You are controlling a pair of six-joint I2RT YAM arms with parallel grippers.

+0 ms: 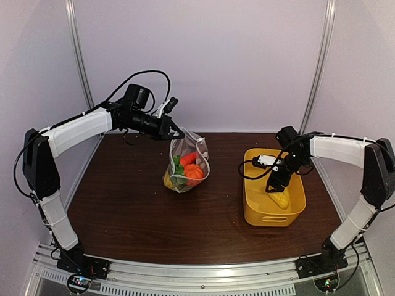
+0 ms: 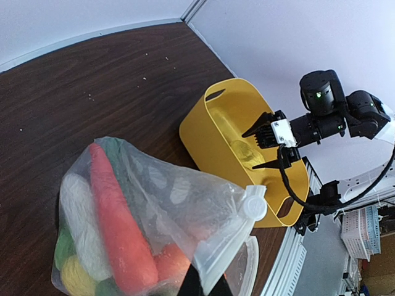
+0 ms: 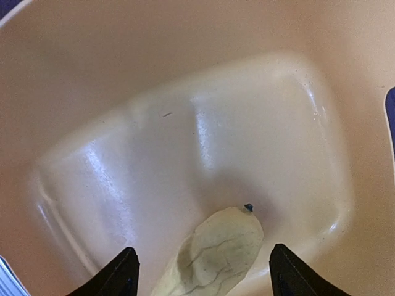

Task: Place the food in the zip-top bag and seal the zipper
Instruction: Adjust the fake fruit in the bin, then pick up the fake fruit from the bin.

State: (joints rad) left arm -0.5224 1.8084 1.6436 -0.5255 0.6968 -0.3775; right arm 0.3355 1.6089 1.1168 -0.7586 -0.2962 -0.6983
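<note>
At the bottom of the right wrist view, the right gripper [image 3: 202, 266] stands wide astride a yellow corn toy [image 3: 217, 245] in the yellow basket [image 3: 247, 117]; closing off-centre could squirt it aside; mid top view, the left gripper [image 1: 175, 132] pinches the rim of the zip-top bag [image 1: 189, 165], whose mouth may sag.

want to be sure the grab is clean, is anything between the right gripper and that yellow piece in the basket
Nothing visible. The right gripper hangs open inside the yellow basket, its fingers flanking the yellow piece that lies on the basket floor. Only bare plastic shows around the piece.
</note>
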